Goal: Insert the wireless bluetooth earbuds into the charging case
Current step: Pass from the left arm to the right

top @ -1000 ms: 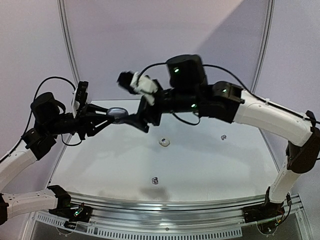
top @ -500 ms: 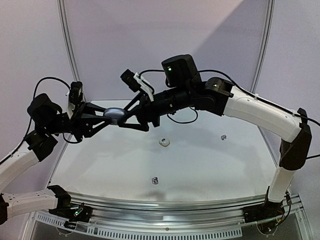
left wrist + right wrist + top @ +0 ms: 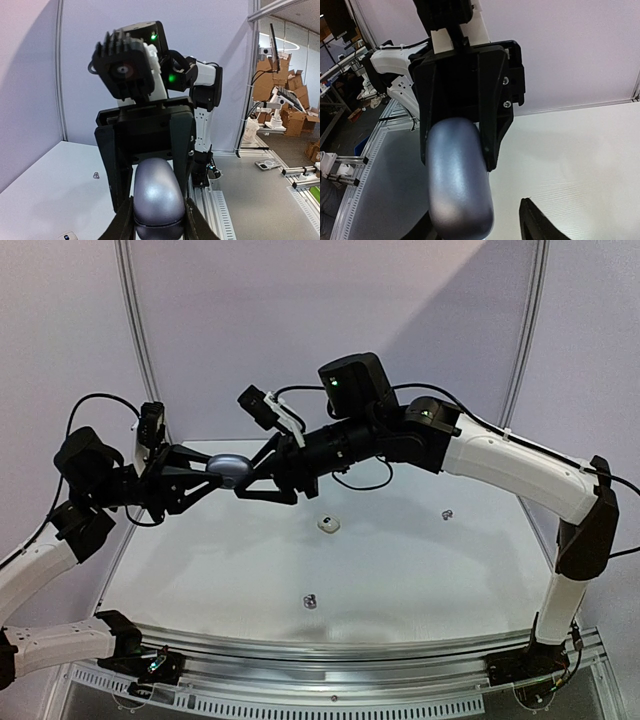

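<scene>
A white thing lies mid-surface, with a dark earbud nearer and a second dark earbud to the right, all well apart. Above them, the left pincer pinches the silvery charging case. The right pincer straddles the case, spread, with a gap at one finger.

There is one grey case, and there are two arms: the left arm and the right arm. Three small things show on the one table. One is a white thing, and two are dark: the near earbud and the far earbud.
</scene>
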Controlling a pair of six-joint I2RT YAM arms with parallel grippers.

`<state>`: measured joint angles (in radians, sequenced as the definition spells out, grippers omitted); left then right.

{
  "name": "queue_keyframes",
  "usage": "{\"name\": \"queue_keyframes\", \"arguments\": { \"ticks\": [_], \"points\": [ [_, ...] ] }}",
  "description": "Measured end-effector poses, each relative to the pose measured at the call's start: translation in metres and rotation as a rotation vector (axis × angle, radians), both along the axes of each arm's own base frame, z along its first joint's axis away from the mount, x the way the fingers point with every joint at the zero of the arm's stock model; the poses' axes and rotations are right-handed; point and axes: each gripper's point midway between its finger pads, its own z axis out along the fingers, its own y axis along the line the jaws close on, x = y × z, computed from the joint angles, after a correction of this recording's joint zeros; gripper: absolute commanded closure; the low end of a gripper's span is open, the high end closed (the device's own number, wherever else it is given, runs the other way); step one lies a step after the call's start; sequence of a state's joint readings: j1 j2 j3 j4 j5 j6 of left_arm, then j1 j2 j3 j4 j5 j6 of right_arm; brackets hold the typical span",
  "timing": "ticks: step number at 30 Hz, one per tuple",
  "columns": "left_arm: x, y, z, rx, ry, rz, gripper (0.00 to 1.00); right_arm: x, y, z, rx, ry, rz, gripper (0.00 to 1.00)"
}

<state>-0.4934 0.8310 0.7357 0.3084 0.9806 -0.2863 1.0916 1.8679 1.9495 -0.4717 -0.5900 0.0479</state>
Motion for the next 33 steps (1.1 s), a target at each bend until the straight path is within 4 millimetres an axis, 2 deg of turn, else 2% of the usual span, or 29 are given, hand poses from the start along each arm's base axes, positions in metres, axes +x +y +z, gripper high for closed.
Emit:
{"name": "queue_keyframes", "arguments": {
  "ticks": [3,5,9,13,20,24,27,29,31,33],
  "points": [
    [0.0003,0.0,0.0,0.0,0.002,0.001,1.0,0.0,-0.0001,0.0013,0.004,-0.005,0.001,0.62],
    [0.0007,0.0001,0.0002,-0.001,0.002,0.004,1.0,-0.0006,-0.0001,0.0021,0.007,-0.007,0.003,0.63],
    [0.0006,0.0001,0.0002,-0.001,0.002,0.003,1.0,-0.001,0.0,0.0025,0.008,-0.006,0.005,0.49],
    [-0.0005,-0.0001,-0.0003,0.001,0.003,-0.004,1.0,-0.0005,0.0002,0.0035,0.012,-0.006,0.004,0.46],
    [-0.0001,-0.0001,-0.0003,0.001,0.003,-0.002,1.0,-0.0008,0.0003,0.0042,0.015,-0.008,0.006,0.66],
    [0.0001,-0.0002,-0.001,0.003,0.004,-0.001,1.0,-0.0026,0.0001,0.0045,0.016,-0.002,0.015,0.84],
    [0.0002,-0.0003,-0.0019,0.005,0.017,-0.003,1.0,-0.0043,-0.0006,0.0048,0.017,-0.007,0.025,0.92],
    [0.0001,-0.0003,-0.002,0.005,0.019,-0.003,0.72,-0.0046,-0.0006,0.0049,0.017,-0.005,0.026,0.94],
    [0.0001,-0.0003,-0.0021,0.005,0.02,-0.003,0.49,-0.0046,-0.0006,0.0049,0.017,-0.005,0.026,0.96],
    [0.0003,-0.0004,-0.0028,0.007,0.021,-0.003,0.35,-0.0044,-0.0005,0.0052,0.018,-0.002,0.024,0.97]
  ]
}}
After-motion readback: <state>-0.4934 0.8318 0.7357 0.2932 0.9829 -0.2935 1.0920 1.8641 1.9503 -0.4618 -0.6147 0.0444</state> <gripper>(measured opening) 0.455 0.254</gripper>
